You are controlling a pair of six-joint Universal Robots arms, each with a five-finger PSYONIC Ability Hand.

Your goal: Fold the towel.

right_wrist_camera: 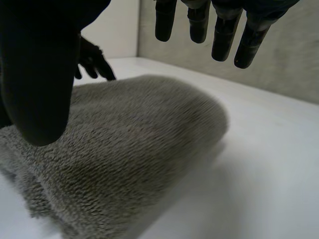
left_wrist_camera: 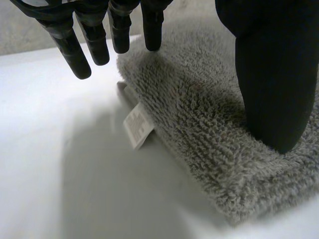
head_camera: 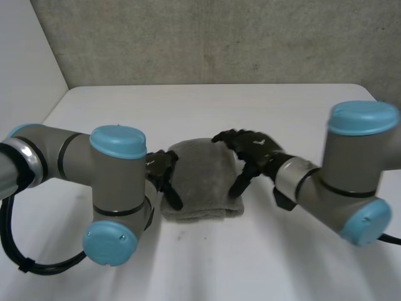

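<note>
1. I see the towel (head_camera: 202,182) lying mid-worktop (head_camera: 263,106), already folded into a thick bundle.
2. My left hand (head_camera: 164,174) and right hand (head_camera: 255,148) flank it, fingers straight, gripping nothing.
3. I judge the folding nearly finished.

Grey towel (head_camera: 202,182), folded, flat.

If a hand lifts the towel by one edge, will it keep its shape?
Probably not: the towel looks thick and soft, with rounded folds, so it would likely sag and unfold. Its fuzzy pile should resist slipping.
</note>
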